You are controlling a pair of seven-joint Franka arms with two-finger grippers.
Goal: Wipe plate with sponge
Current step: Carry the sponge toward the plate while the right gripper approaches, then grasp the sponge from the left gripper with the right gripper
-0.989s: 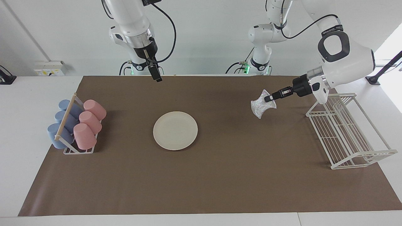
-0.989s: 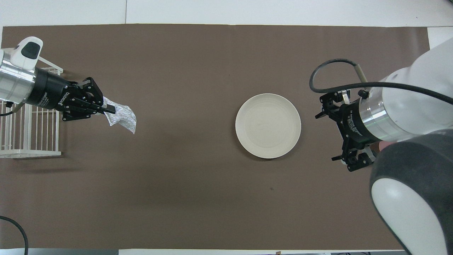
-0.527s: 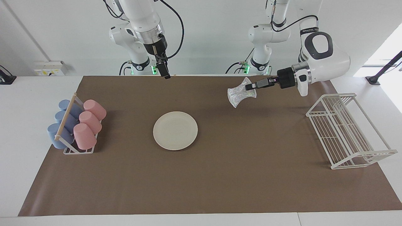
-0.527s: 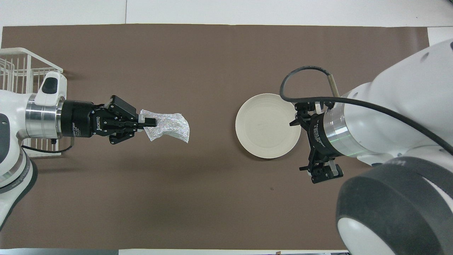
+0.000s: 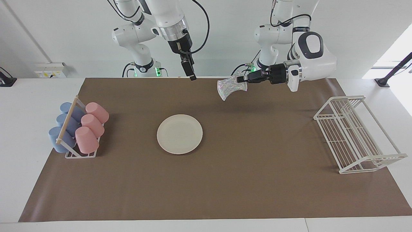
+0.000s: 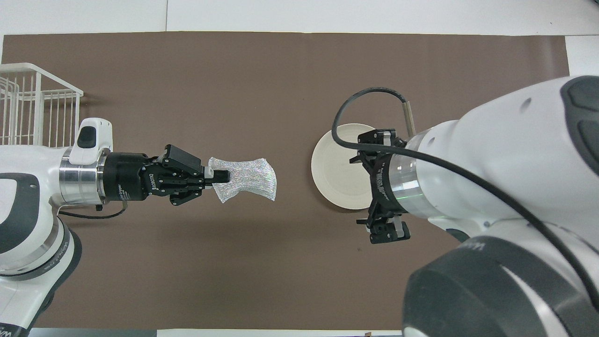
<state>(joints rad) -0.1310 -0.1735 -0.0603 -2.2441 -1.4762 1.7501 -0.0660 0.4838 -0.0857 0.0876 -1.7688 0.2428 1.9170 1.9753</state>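
The cream-white plate [image 5: 179, 134] lies flat on the brown mat, near the middle of the table. In the overhead view the right arm hides part of the plate [image 6: 333, 172]. The silvery sponge [image 5: 229, 87] hangs in the air over bare mat, beside the plate toward the left arm's end. My left gripper [image 5: 242, 79] is shut on one end of it and points sideways. From above, the sponge [image 6: 247, 184] sticks out past the left gripper [image 6: 224, 176]. My right gripper [image 5: 192, 77] hangs high and holds nothing. Seen from above, the right gripper [image 6: 376, 185] stands open over the plate's edge.
A small rack of blue and pink cups [image 5: 78, 129] lying on their sides sits at the right arm's end of the mat. A white wire rack [image 5: 354, 135] stands at the left arm's end. Its corner [image 6: 32, 105] shows in the overhead view.
The left arm has lifted the sponge away from the wire rack and carried it toward the plate. The right arm has swung in from its end of the table to above the plate's edge.
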